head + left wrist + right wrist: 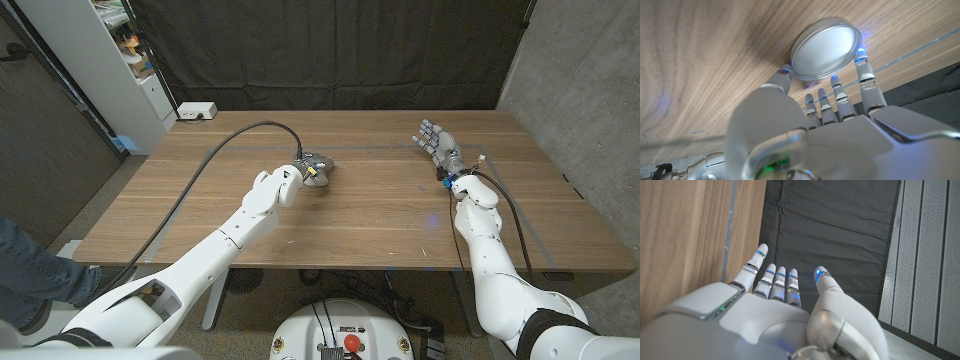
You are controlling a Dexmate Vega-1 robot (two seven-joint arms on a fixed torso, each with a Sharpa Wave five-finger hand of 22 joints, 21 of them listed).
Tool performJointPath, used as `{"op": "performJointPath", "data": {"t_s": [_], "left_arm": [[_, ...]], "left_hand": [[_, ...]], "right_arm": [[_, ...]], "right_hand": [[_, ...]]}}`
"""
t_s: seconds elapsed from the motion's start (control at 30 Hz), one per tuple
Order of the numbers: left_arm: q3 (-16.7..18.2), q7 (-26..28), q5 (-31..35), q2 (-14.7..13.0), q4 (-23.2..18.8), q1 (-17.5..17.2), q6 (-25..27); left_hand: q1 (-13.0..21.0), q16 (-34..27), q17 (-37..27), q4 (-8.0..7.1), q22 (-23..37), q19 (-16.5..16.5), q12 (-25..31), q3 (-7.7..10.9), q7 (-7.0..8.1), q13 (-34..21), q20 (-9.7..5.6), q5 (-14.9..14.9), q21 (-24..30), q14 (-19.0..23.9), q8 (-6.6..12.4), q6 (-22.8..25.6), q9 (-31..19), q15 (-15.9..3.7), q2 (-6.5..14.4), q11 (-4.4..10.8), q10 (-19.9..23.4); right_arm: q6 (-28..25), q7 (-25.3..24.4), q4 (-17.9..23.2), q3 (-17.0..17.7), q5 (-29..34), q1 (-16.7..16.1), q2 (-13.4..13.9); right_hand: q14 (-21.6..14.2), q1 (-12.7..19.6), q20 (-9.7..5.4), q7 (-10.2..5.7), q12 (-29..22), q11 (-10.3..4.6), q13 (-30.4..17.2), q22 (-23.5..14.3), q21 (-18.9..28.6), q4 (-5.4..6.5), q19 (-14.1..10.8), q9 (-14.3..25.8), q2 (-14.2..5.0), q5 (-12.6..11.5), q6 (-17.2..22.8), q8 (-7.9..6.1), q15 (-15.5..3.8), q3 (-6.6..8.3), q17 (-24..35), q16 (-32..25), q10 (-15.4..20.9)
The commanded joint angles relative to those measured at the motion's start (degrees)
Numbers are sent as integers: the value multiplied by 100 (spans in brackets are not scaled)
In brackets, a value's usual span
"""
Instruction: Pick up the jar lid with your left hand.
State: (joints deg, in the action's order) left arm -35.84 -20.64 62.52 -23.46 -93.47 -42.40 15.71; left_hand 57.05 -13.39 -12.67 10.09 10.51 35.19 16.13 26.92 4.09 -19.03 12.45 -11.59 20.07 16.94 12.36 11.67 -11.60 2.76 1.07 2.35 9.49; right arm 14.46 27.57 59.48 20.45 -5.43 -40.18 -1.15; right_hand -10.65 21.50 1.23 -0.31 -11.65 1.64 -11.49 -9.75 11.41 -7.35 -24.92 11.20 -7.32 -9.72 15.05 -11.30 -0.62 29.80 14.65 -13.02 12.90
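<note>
The jar lid (pixel 826 47) is a round silver metal disc lying flat on the wooden table (pixel 700 60). My left hand (pixel 830 125) reaches over it, with the thumb (pixel 782 76) against one side of the rim and a fingertip (pixel 862 62) against the opposite side; the other fingers stop just short of the rim. In the head view my left hand (pixel 313 172) sits at the table's middle and covers the lid. My right hand (pixel 438 146) stays at the far right of the table (pixel 400 220), fingers straight and apart, holding nothing; the right wrist view shows that hand (pixel 780 310) beside the table edge.
A black cable (pixel 225 148) arcs over the table's left half to my left wrist. A small white box (pixel 197 111) sits at the far left corner. A white shelf (pixel 120 60) stands to the left, and a person's leg (pixel 35 275) shows at the near left.
</note>
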Motion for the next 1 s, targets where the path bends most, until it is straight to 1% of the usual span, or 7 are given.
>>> {"op": "performJointPath", "data": {"t_s": [0.03,0.43,0.7,0.8,1.0], "left_arm": [[115,1,4,-43,-230,-70,130],[218,-27,69,-110,-482,-163,214],[293,-92,70,-172,-643,-224,201],[339,-117,99,-215,-752,-256,210],[399,-139,150,-249,-877,-282,209]], "left_hand": [[78,-57,-23,-30,28,34,41,4,-29,-24,10,15,19,64,35,38,-15,0,9,-6,30],[109,-63,-36,-46,25,30,42,-17,-48,-33,11,22,2,57,34,47,-17,9,28,0,29],[124,-67,-44,-56,23,27,43,-35,-53,-39,11,26,-10,53,34,54,-18,9,37,4,30],[129,-70,-47,-60,22,26,43,-44,-50,-41,11,27,-15,54,30,49,-18,8,41,7,31],[134,-78,-53,-70,21,26,48,-64,-58,-47,11,31,-24,63,30,54,-19,7,43,19,41]], "right_arm": [[-165,-38,307,-99,6,-96,16],[-254,-80,499,-201,-20,-152,15],[-318,-134,700,-258,-38,-236,22],[-371,-167,846,-284,-45,-297,24],[-413,-216,953,-327,-58,-340,49]], "right_hand": [[-38,-11,27,14,12,10,-1,-6,-22,2,-30,13,15,-30,43,-36,32,-25,-2,-18,27],[-35,-9,33,15,18,22,-1,-6,-21,1,-38,13,9,-30,41,-33,40,-34,-3,-19,14],[-32,-8,34,20,19,38,-1,-6,-22,1,-40,14,6,-30,41,-32,44,-44,-2,-20,11],[-33,-8,36,21,19,28,-1,-6,-23,1,-40,14,4,-29,39,-30,41,-48,-1,-22,11],[-38,-1,36,19,16,28,-1,-6,-23,-4,-42,14,2,-30,41,-30,35,-52,-3,-25,18]]}}
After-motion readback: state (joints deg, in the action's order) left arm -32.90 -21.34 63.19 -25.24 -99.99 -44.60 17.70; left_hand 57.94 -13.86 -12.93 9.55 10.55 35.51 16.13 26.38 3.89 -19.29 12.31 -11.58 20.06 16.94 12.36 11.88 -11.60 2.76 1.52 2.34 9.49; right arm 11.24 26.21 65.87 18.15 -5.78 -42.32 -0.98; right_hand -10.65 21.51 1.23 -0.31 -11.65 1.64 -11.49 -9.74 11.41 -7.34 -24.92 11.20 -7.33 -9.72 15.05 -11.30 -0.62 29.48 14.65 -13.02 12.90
